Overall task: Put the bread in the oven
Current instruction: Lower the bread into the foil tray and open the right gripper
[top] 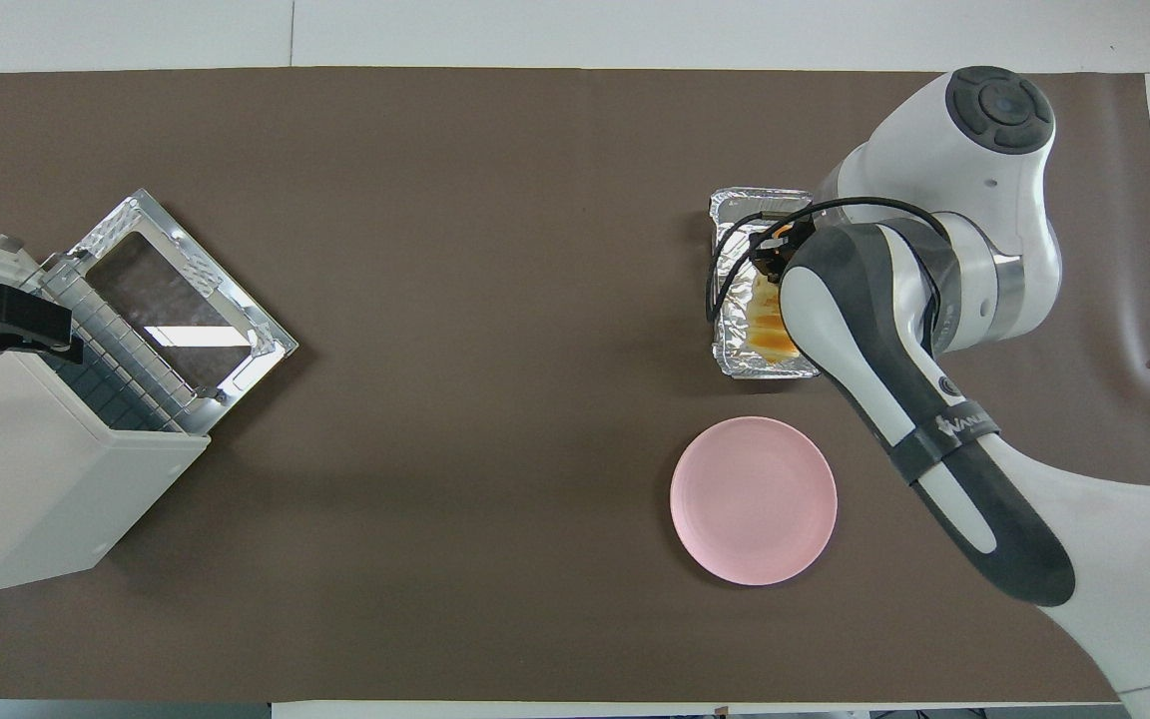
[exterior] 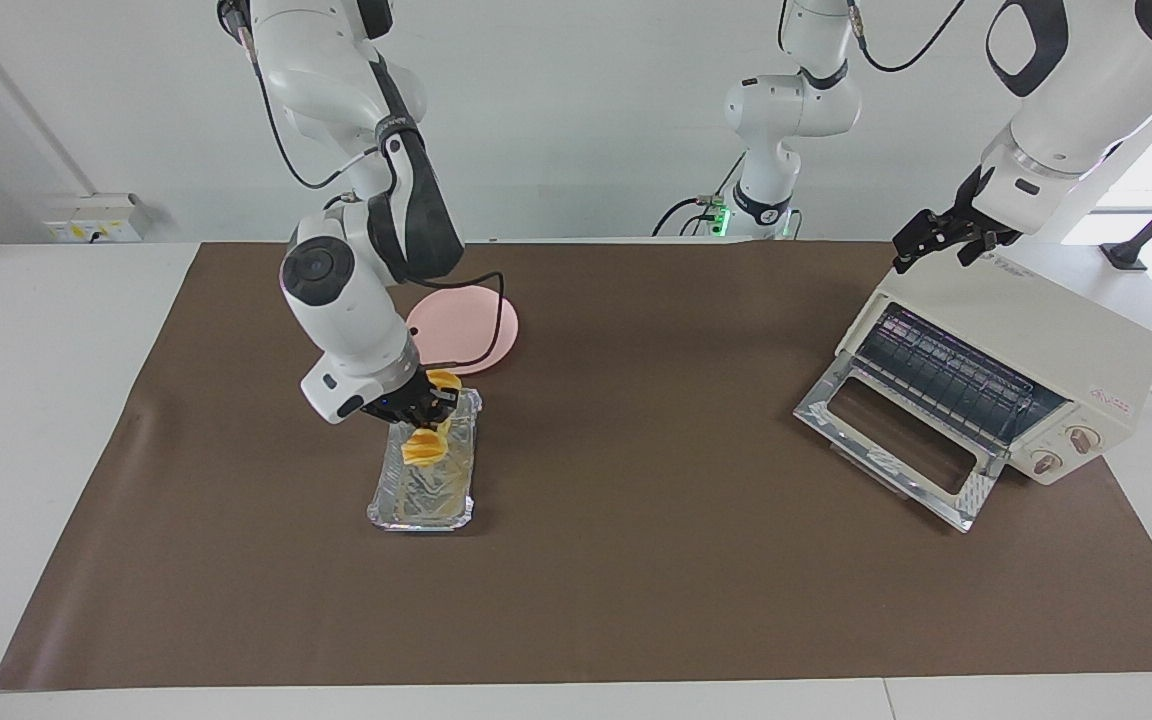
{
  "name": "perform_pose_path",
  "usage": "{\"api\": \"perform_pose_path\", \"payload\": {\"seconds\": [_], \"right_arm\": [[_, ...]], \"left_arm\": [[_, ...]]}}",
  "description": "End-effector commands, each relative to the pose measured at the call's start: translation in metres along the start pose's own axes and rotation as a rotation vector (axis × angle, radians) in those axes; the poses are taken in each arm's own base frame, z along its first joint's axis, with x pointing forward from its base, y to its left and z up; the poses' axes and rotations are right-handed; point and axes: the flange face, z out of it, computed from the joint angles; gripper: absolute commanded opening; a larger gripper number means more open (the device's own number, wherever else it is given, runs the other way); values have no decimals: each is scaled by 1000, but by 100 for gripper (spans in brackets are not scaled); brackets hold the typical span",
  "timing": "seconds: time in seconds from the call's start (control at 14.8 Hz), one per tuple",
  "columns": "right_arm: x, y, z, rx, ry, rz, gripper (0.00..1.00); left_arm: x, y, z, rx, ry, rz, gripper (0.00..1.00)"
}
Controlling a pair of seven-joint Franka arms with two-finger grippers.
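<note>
since the ridged yellow-orange bread (exterior: 424,447) likely rides into the cream-white toaster oven (exterior: 1011,372) on a tray, right gripper (exterior: 423,412) pinches it over the crinkled silver foil tray (exterior: 423,504); left gripper (exterior: 939,240) waits spread above the oven.

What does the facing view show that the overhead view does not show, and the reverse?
Only the facing view shows the oven's two knobs and the right tool shut on the bread, low over the foil tray. Only the overhead view shows the whole round pink plate uncovered; there the right arm hides most of the bread. Both show the oven door dropped open, the left tool open, waiting over the oven, and the plate bare.
</note>
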Motion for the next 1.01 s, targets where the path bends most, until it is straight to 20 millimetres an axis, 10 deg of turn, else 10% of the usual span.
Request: {"api": "perform_pose_path", "payload": {"seconds": [0.0, 0.94], "right_arm": [[27, 21, 7, 22, -10, -14, 0], [27, 16, 50, 28, 82, -51, 0]], "left_arm": [[-4, -3, -5, 9, 16, 2, 100], [-4, -3, -5, 9, 16, 2, 100]]}}
